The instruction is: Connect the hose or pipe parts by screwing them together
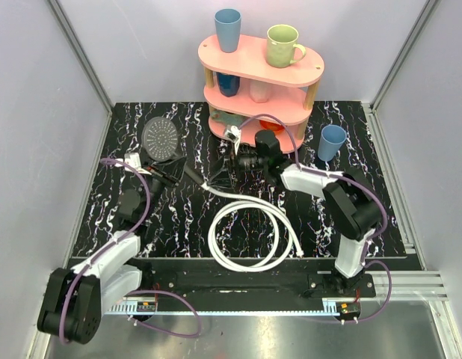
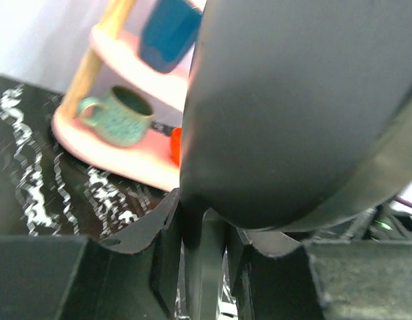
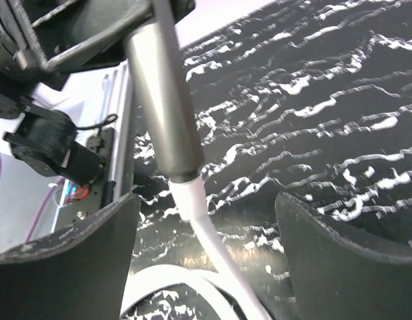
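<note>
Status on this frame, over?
Left gripper shut on shower head handle. Right gripper open, straddling white hose at the handle joint. Pink rack close behind.

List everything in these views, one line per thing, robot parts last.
shelf: 1, pink, three tiers, back centre of the table
blue cups: 3, blue, top tier, middle tier, on the table right of the shelf
green mug: 1, pale green, top tier
pale cup: 1, pinkish white, middle tier
teal mug: 1, teal, bottom tier
red object: 1, red, bottom tier, too hidden to identify
shower head: 1, grey face, dark handle, left of the shelf
hose: 1, white, coiled at table centre, one end meeting the handle
table: 1, black with white veins
cables: purple, along both arms
left gripper: shut on the handle
right gripper: open, astride the hose end
</note>
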### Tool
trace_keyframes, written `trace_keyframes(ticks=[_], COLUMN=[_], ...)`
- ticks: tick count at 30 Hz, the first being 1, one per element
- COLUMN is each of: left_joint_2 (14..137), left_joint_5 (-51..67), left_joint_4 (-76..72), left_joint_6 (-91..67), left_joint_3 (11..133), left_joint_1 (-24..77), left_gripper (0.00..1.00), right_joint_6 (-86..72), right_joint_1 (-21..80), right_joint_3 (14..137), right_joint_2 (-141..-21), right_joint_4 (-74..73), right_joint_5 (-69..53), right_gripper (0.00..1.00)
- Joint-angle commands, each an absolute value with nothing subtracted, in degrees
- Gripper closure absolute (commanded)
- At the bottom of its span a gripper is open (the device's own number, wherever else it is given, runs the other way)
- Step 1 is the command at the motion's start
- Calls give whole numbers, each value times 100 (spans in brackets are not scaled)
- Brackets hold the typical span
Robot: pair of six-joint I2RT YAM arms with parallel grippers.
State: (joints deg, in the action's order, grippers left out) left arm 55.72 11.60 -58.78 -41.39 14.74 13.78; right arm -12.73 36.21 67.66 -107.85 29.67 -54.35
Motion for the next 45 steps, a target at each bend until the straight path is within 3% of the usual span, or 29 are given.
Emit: trace_keyframes(ticks=[1,6,12,17,20,24,28,34,36,40,45], left_joint_2=[5116,4711,4667,4816,4939,4983,4887,4685,4589,4124,4358], left_joint_5=[55,-1088,-2065,-2268,-2268,-2294,-2364,-2146,-2057,-1995,-858], left_joint_4=[-4475,-2528,-830,-9,622,835,835,160,-359,-1579,-5795], left_joint_6=[-4192,-4753,-5386,-5712,-5792,-5941,-6222,-6372,-6267,-5863,-4661], left_joint_3=[1740,2205,3144,3673,3954,4105,3938,3350,3008,2199,775], left_joint_1=[1450,1617,1951,2092,2136,2180,2337,2452,2452,2452,2443], left_gripper=[100,100,100,100,100,100,100,100,100,100,100], right_joint_6=[-907,557,1676,2214,2434,2540,2268,1802,1523,897,274], right_joint_1=[3665,4410,5510,5923,6011,6108,6108,6056,5925,5284,4361], right_joint_3=[5997,5485,5300,5589,5739,5740,5748,5897,5941,5994,6757], right_joint_2=[-9985,-9484,-9851,-10203,-10423,-10538,-10494,-10442,-10354,-10187,-10520], right_joint_4=[3655,3577,4060,4263,4394,4745,4834,4651,4518,4377,3797], right_joint_5=[-4159,-2570,110,992,1370,1582,1267,582,21,-1394,-4071], right_gripper=[9,7,5,7,16,43,55,84,99,100,100])
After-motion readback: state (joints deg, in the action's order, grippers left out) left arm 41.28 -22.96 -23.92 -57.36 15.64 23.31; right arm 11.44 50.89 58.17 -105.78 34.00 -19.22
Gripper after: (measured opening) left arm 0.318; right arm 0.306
